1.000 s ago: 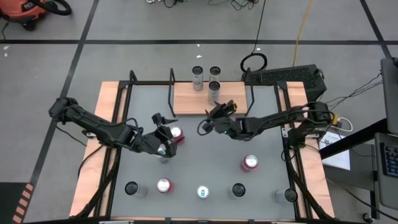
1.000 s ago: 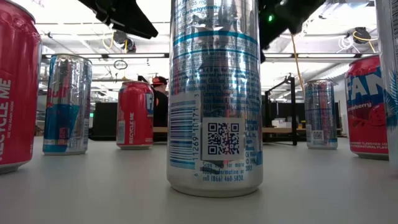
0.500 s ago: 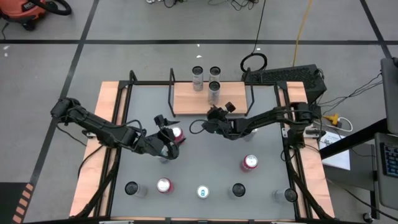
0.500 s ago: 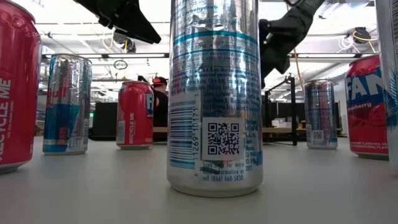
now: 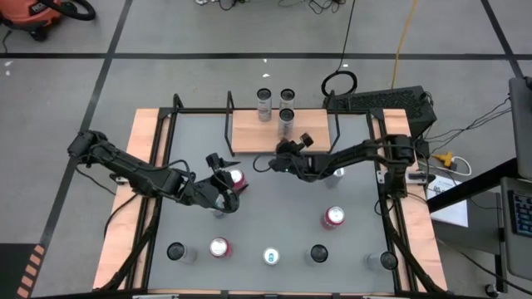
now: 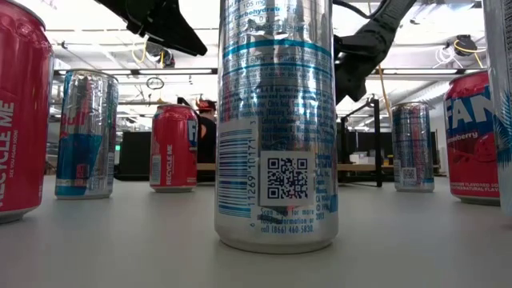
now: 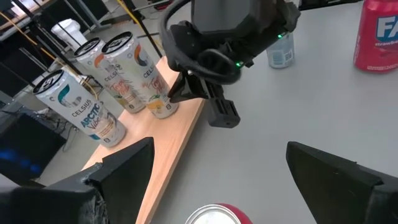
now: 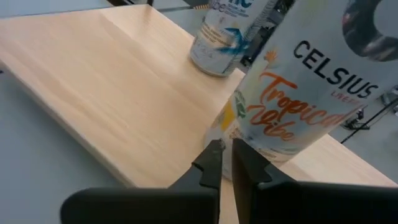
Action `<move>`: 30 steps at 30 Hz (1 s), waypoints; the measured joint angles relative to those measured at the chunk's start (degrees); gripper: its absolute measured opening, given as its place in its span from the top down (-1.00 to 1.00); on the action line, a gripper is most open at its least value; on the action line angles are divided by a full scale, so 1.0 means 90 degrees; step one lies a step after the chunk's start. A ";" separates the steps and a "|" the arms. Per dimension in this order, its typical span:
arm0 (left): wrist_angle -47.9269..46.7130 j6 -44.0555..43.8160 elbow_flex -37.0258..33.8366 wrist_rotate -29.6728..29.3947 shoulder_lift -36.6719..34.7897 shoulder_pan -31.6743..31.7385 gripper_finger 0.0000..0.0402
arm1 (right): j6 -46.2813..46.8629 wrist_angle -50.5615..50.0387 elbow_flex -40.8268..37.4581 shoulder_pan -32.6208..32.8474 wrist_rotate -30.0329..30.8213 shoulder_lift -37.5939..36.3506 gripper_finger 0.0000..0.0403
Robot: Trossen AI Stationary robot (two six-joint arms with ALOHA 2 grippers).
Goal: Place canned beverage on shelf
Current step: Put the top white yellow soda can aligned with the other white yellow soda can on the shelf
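Observation:
The shelf [image 5: 259, 133] is a light-wood board at the table's far side, with three tall cans [image 5: 287, 119] standing on it. A red canned beverage [image 5: 237, 178] stands on the grey table in front of the shelf. My left gripper [image 5: 226, 183] is open. Its two fingers stand on either side of this can's top [image 7: 214, 215] without touching it. My right gripper [image 5: 279, 160] is shut on nothing and reaches over the shelf's near edge [image 8: 134, 168]. It points at the Tropical Vibe can [image 8: 298, 87] and is close to it.
Another red can [image 5: 334, 218] stands at the right. A row of several cans [image 5: 271, 256] lines the table's near edge, and one silver can [image 6: 276, 120] fills the low view. Black rod frames [image 5: 229, 124] rise at both ends of the shelf.
My right gripper has shut its fingers on nothing. It has sunk toward the table and gone a little toward the table's left edge, over the shelf's near edge.

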 joint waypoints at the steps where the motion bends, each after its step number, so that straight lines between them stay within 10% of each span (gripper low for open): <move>1: -0.0002 0.0001 0.0000 0.0002 0.0000 -0.0002 -0.82 | 0.0009 -0.0004 0.0000 -0.0021 -0.0007 0.0000 1.00; 30: 0.0001 -0.0002 0.0000 0.0002 -0.0002 -0.0002 -0.82 | -0.0225 0.0470 0.0000 -0.0459 -0.0519 0.0000 1.00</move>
